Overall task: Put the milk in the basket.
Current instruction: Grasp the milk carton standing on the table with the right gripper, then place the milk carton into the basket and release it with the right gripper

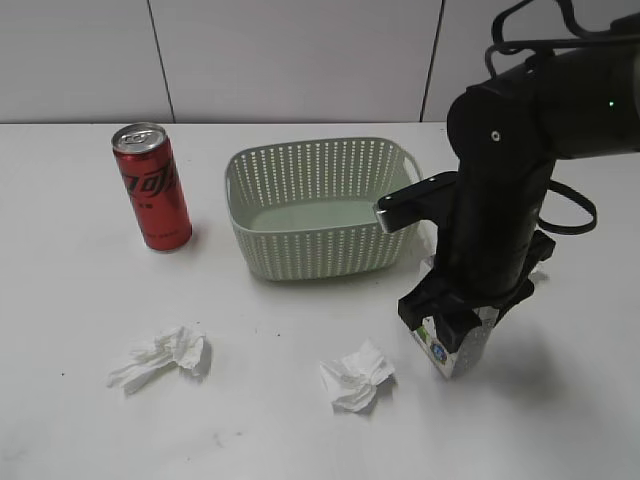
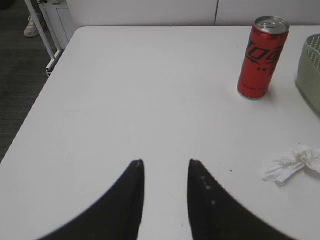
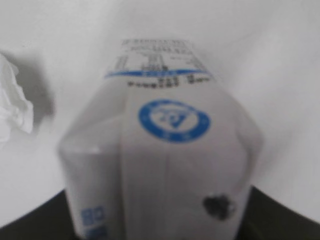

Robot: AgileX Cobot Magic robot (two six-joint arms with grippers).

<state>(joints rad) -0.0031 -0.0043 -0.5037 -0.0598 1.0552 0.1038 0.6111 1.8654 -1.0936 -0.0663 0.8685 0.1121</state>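
Observation:
The milk (image 1: 457,357) is a small white carton with blue print, standing on the table in front of the basket's right end. My right gripper (image 1: 452,318) comes down on it from above and is shut on its sides. In the right wrist view the milk (image 3: 165,150) fills the space between the jaws of the right gripper (image 3: 160,212). The pale green basket (image 1: 320,250) stands behind it with nothing in it; its edge also shows in the left wrist view (image 2: 310,75). My left gripper (image 2: 165,167) is open and empty over bare table; it does not show in the exterior view.
A red soda can (image 1: 152,190) stands left of the basket and also shows in the left wrist view (image 2: 261,57). Two crumpled tissues (image 1: 160,358) (image 1: 357,375) lie near the front. A tissue (image 3: 12,100) lies close to the carton's left. The table's left edge (image 2: 45,92) is near.

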